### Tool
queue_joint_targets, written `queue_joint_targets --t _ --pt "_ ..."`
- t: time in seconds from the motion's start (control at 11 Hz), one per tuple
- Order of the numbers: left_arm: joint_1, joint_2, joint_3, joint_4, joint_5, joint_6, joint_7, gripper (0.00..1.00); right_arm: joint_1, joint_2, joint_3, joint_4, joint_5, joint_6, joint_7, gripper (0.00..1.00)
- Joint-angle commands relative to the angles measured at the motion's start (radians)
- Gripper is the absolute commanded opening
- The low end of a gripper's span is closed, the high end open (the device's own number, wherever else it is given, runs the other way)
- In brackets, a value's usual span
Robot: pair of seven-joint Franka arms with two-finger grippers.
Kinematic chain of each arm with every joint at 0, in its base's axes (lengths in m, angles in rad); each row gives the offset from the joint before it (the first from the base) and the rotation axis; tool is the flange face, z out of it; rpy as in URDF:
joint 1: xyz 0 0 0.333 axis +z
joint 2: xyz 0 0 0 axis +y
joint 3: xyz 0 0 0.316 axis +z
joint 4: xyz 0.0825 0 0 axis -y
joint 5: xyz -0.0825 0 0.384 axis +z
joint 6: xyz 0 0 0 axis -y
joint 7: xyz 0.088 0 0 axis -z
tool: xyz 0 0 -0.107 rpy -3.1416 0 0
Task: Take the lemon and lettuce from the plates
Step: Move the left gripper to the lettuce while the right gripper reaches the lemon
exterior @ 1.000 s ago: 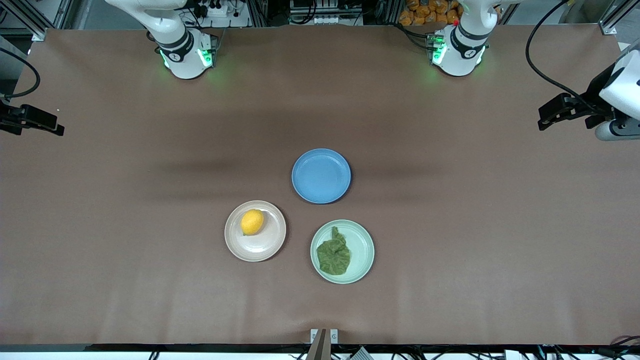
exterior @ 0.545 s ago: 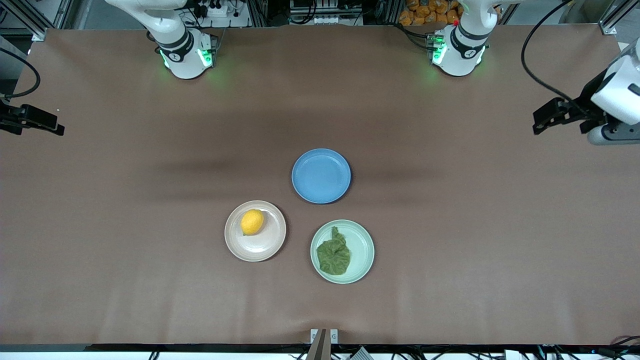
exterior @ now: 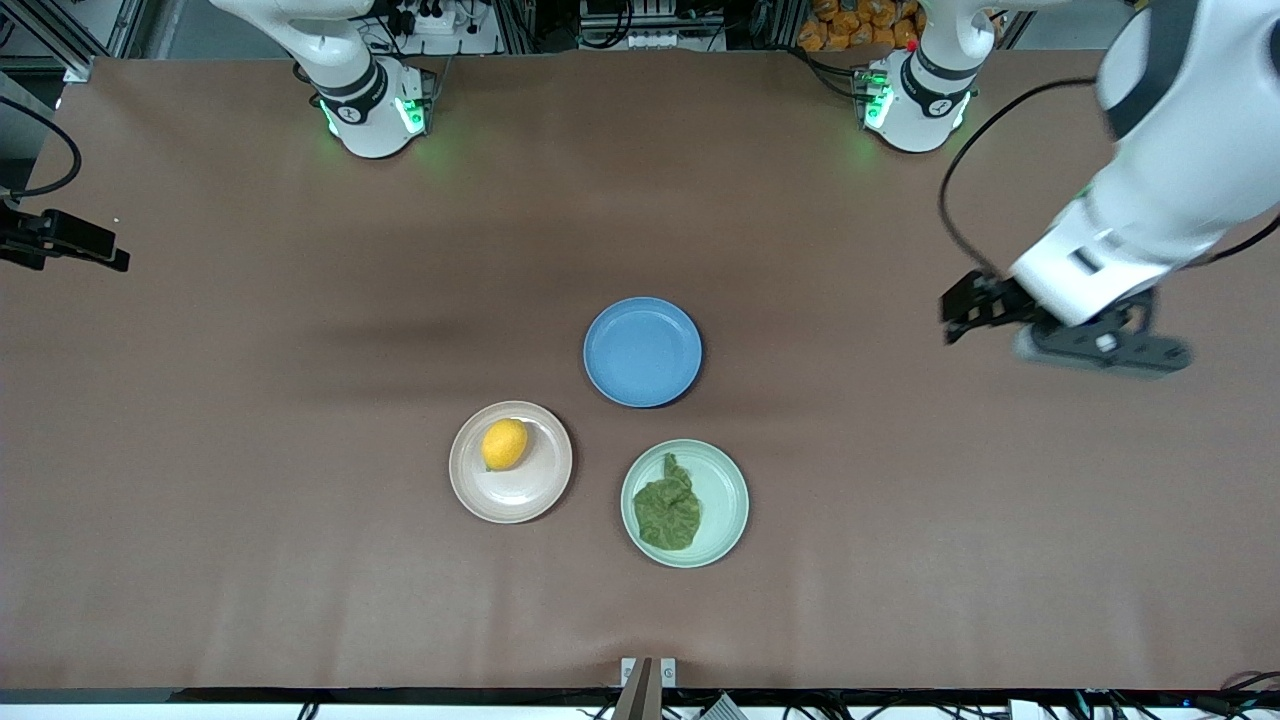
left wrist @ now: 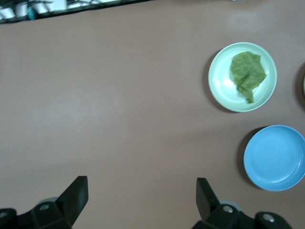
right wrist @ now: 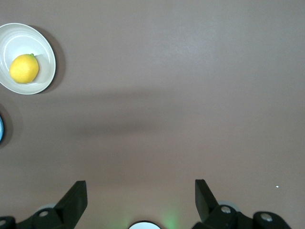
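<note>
Your left gripper [exterior: 958, 312] hangs over bare table [exterior: 900, 480] toward the left arm's end, its fingers [left wrist: 76, 193] spread wide and holding nothing. From there the mint green plate [exterior: 722, 478] lies well apart, toward the middle of the table, with the lettuce [exterior: 668, 512] crumpled on it; the left wrist view shows plate [left wrist: 218, 90] and leaf [left wrist: 247, 71] clear of the fingers, with the blue plate [left wrist: 279, 157] just beside them. That blue plate [exterior: 642, 352] is bare and no part of the job.

Your right gripper [exterior: 100, 255] waits at the table's edge toward the right arm's end, also spread and empty, as its fingers [right wrist: 76, 195] show in the right wrist view. The beige-pink plate [exterior: 530, 490] sits well away from it, the lemon [exterior: 504, 444] resting on the plate near its middle. The same view catches the lemon [right wrist: 24, 68] on its plate [right wrist: 43, 47].

You look to be at the approach step: nothing is picked yet. Next, bring the left gripper over the mint plate, centre the fingers on the thick part of the lettuce, descend and pinch low enough to catch the folds without scraping the plate. The lemon will likely roll, so straddle its narrow width.
</note>
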Motion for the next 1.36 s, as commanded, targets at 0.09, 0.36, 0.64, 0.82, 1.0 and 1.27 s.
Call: queue_joint_targets --t 0.09,0.36,0.64,0.82,1.0,1.27 --pt "-0.099 0.151 0.006 0.037 -0.018 0.207 -0.002 1.0 -0.005 0.001 0.005 0.007 0.008 0.0 0.008 1.0" --pt "-0.136 0.24 0.006 0.037 -0.011 0.369 0.02 1.0 0.024 0.016 0.009 0.01 0.01 0.025 0.101 1.0" --pt "-0.207 0.36 0.011 0.037 -0.005 0.604 0.018 1.0 0.069 0.042 0.009 0.012 0.046 0.058 0.194 1.0" --pt "-0.262 0.453 0.017 0.036 0.013 0.739 0.018 1.0 0.113 0.092 0.009 0.012 0.076 0.136 0.279 1.0" --pt "-0.3 0.533 0.018 0.036 0.105 0.84 0.017 1.0 0.191 0.138 0.009 0.012 0.076 0.2 0.399 1.0" --pt "-0.31 0.645 0.018 0.036 0.124 1.014 0.02 1.0 0.28 0.221 0.01 0.012 0.083 0.275 0.487 1.0"
